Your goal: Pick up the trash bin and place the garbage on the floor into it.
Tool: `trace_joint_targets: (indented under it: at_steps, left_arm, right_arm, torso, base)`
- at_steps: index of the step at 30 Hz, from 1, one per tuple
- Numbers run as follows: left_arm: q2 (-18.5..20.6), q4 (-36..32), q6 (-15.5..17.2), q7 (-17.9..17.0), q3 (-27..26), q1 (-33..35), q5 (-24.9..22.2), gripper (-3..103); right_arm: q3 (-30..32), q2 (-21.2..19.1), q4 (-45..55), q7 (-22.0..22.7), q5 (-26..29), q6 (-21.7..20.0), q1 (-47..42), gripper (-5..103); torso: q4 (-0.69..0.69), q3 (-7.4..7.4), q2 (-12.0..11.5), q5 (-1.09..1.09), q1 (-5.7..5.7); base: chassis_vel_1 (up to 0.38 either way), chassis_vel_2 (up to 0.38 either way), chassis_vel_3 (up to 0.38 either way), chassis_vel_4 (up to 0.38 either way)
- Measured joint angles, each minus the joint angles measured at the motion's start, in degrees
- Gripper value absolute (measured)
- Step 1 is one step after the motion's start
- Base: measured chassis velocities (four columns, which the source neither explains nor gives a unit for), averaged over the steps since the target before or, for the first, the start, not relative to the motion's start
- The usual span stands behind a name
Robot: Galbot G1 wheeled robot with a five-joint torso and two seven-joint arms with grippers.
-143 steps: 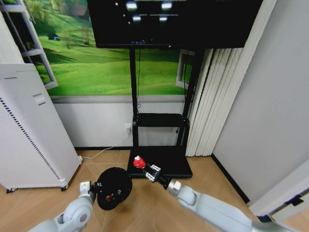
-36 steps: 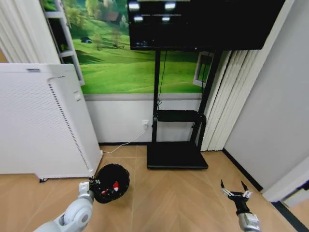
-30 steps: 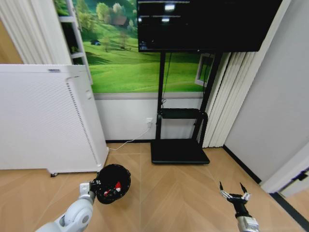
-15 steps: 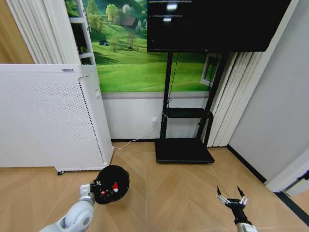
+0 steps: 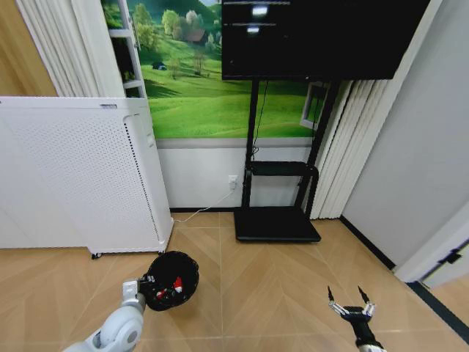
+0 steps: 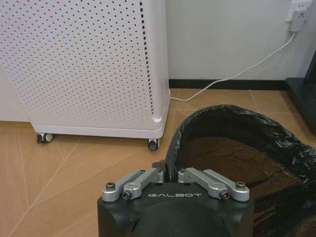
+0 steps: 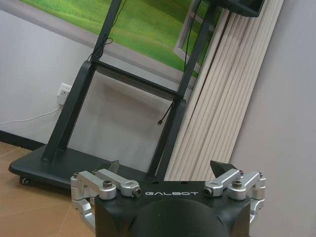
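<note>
The trash bin [image 5: 171, 280] is a small black round bin with a black bag liner, held just above the floor [image 5: 278, 282] at the lower left of the head view. My left gripper [image 5: 143, 285] is shut on its near rim. In the left wrist view the fingers of the left gripper [image 6: 170, 174] pinch the bag-covered rim of the bin [image 6: 242, 143]. Red-and-white garbage [image 5: 174, 283] lies inside the bin. My right gripper [image 5: 344, 305] hangs low at the right, open and empty; the right wrist view shows the right gripper [image 7: 168, 168] with jaws spread wide.
A tall white perforated appliance [image 5: 80, 176] on wheels stands left of the bin, its cable [image 6: 232, 76] running to a wall socket. The black TV stand base [image 5: 277, 224] sits against the back wall, with white curtains [image 5: 344, 147] to its right.
The right gripper earlier held a red bit by the bin; now it is open, empty and drawn back to the lower right. The camera has shifted. The bin stays in my left gripper.
</note>
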Motion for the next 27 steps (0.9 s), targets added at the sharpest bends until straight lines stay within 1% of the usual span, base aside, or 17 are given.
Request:
trace_joint_targets:
  at_steps: [2, 6, 9, 13, 16, 22, 23, 27]
  left_arm:
    - [-0.1, 0.0, 0.0, 0.0, 0.0, 0.0, 0.0, 7]
    - [-0.2, 0.0, 0.0, 0.0, 0.1, 0.1, 0.0, 7]
    - [-0.4, 0.0, 0.0, -0.1, 0.2, 0.1, 0.0, 7]
    - [-0.5, 0.0, 0.0, -0.1, 0.3, 0.0, 0.1, 7]
    - [-0.6, -0.1, 0.0, -0.1, 0.4, 0.0, 0.1, 7]
    - [-0.9, -0.3, 0.1, -0.2, 0.4, 0.2, 0.1, 7]
    - [-1.0, -0.4, 0.1, -0.2, 0.4, 0.3, 0.2, 7]
    - [-1.2, -0.4, 0.1, -0.3, 0.4, 0.7, 0.4, 7]
  right_arm:
    - [-0.2, 0.4, -0.1, -0.1, 0.0, 0.7, -0.1, 100]
    - [-0.4, 0.6, 0.0, -0.2, -0.9, 0.6, -0.3, 100]
    - [-0.4, 0.9, 0.2, -0.2, -1.5, 0.5, -0.5, 100]
    - [-0.4, 1.3, -0.4, -0.2, -3.2, 0.8, -0.5, 100]
    - [-0.4, 1.4, -0.6, -0.2, -3.4, 0.9, -0.6, 100]
    - [-0.4, 1.5, -0.6, -0.2, -3.7, 1.1, -0.8, 100]
    - [-0.4, 1.7, -0.6, -0.1, -3.6, 1.5, -0.8, 100]
    - [-0.1, 2.6, -0.6, -0.1, -4.5, 2.1, -1.4, 100]
  torso:
    - [-0.01, -0.01, 0.0, 0.02, -0.02]
    - [0.00, -0.01, 0.0, 0.00, -0.02]
    - [0.02, 0.00, 0.0, 0.01, -0.01]
    - [0.00, 0.02, 0.0, 0.00, 0.03]
    - [0.00, 0.02, 0.0, 0.01, 0.03]
    - [0.01, 0.01, 0.0, 0.00, 0.01]
    - [0.00, 0.01, 0.0, 0.04, 0.01]
    - [0.02, -0.01, 0.0, -0.02, -0.02]
  base:
    - [0.160, -0.162, -0.179, 0.148]
    - [0.100, -0.125, -0.092, 0.103]
    - [0.000, 0.000, 0.000, 0.000]
    - [0.000, 0.000, 0.000, 0.000]
    - [0.034, -0.028, -0.037, 0.005]
    - [0.200, -0.084, -0.170, 0.086]
    - [0.320, -0.109, -0.305, 0.078]
    - [0.316, -0.089, -0.309, 0.086]
